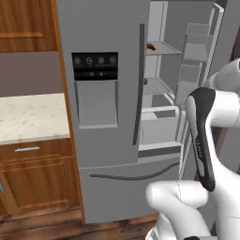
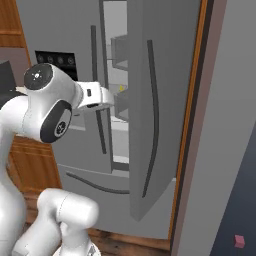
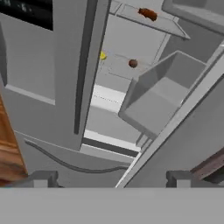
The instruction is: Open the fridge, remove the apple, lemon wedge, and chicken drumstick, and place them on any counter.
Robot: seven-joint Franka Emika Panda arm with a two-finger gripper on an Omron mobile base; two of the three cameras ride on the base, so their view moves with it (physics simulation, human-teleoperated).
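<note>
- The apple (image 3: 133, 63), lemon wedge (image 3: 102, 56) and chicken drumstick (image 3: 148, 14) are seen on fridge (image 1: 108, 117) shelves, well ahead of the hand (image 3: 111, 178).
- The hand is held spread and empty, before the open right door (image 2: 155, 110).

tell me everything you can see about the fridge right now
The fridge is a tall grey French-door unit with long dark vertical handles and a bottom drawer with a curved dark handle. Its left door is shut and carries a black dispenser panel. The right door stands swung open, with pale bins on its inner side. Inside, light shelves hold the chicken drumstick on an upper one, the apple and lemon wedge lower. Nothing grips it.
</note>
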